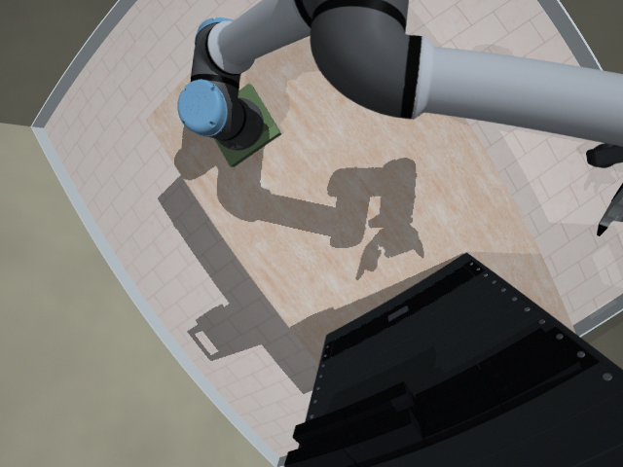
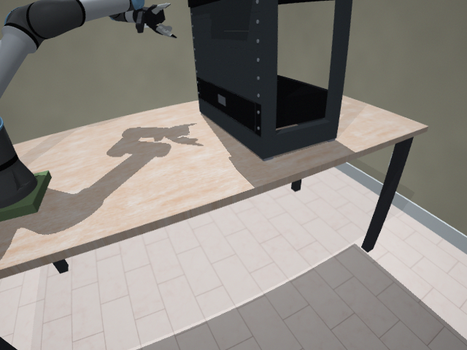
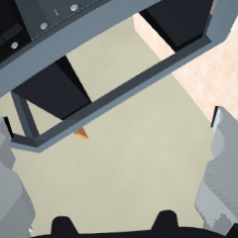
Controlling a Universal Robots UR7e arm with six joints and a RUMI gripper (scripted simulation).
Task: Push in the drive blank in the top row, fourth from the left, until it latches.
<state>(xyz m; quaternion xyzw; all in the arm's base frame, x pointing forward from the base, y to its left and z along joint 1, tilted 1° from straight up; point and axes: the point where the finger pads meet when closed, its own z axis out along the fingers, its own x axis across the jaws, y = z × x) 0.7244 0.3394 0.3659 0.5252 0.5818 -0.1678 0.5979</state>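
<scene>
The black rack (image 2: pixel 263 75) stands on the wooden table at its far right; its top is cut off in that view. From above it fills the lower right of the top view (image 1: pixel 453 362). The drive blanks are not clearly visible in any view. My gripper (image 2: pixel 163 18) is open and empty, high in the air to the left of the rack's front face, a short gap away. It shows at the right edge of the overhead view (image 1: pixel 611 211). In the wrist view my two fingers stand wide apart, with the rack's frame (image 3: pixel 99 74) above them.
The arm's green base plate (image 2: pixel 22 195) sits at the table's left end. The arm's upper links (image 1: pixel 402 60) span across the table. The table's right edge (image 2: pixel 414 130) lies close beside the rack. Tiled floor lies below.
</scene>
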